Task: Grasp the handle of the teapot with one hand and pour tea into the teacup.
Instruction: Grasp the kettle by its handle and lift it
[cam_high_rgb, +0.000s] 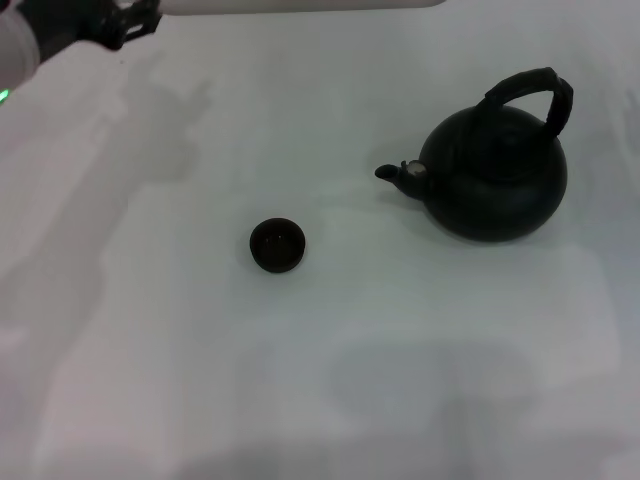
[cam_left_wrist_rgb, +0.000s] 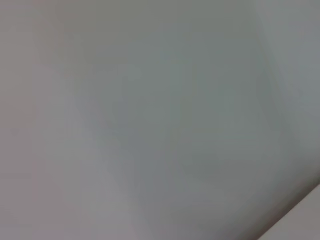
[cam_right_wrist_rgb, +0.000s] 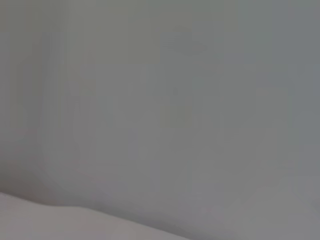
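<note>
Far off, left pincer (cam_high_rgb: 128, 25) touching nothing, opening seemingly unreadable, teapot (cam_high_rgb: 495, 180) and teacup (cam_high_rgb: 277, 245) apart

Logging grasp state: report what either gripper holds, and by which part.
Nothing is held. The teapot stands alone on the table, its handle free, the teacup apart. The left gripper is far off; the right one is unseen.

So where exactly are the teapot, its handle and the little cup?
teapot (cam_high_rgb: 495, 195): head view, on its round belly.
handle (cam_high_rgb: 527, 83): head view, top of the arch.
teacup (cam_high_rgb: 277, 245): head view, its middle.
</note>
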